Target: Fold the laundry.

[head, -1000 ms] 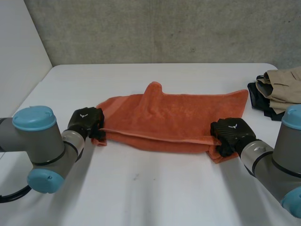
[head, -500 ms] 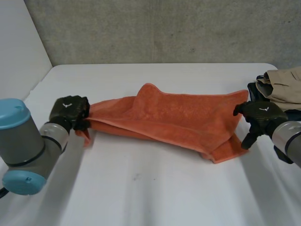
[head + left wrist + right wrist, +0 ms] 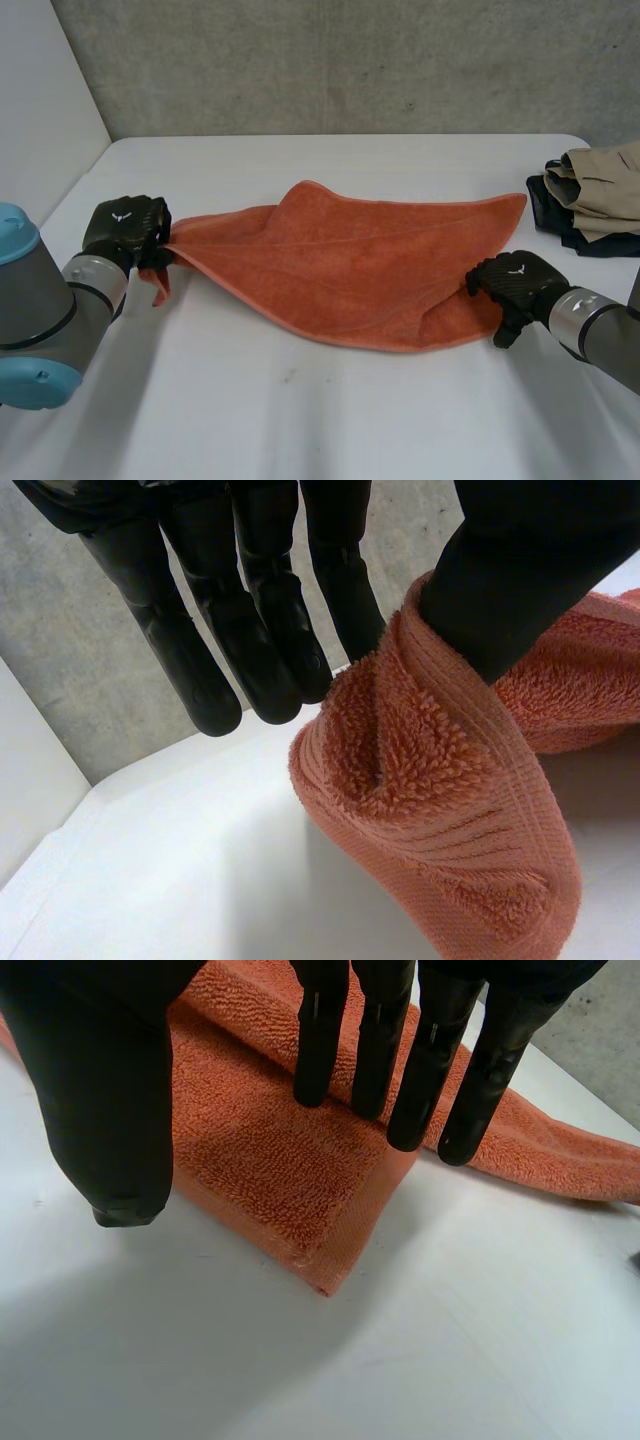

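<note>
An orange towel (image 3: 350, 260) lies stretched across the middle of the white table (image 3: 330, 410), folded over on itself. My left hand (image 3: 125, 228) is at the towel's left end. In the left wrist view its thumb (image 3: 510, 570) pinches a bunched corner of the towel (image 3: 450, 810) against the straight fingers (image 3: 250, 610). My right hand (image 3: 515, 283) sits at the towel's near right corner. In the right wrist view its fingers (image 3: 400, 1030) and thumb (image 3: 100, 1080) are straight, spread above the towel's corner (image 3: 270, 1150), and nothing is held.
A pile of folded clothes (image 3: 590, 195), beige on top of dark, lies at the table's right edge. A concrete wall runs behind the table. The bare tabletop extends in front of the towel.
My left hand has pulled the towel's left end further left, stretching it flatter. My right hand let go of the right corner, swung away, and came back over that corner open.
</note>
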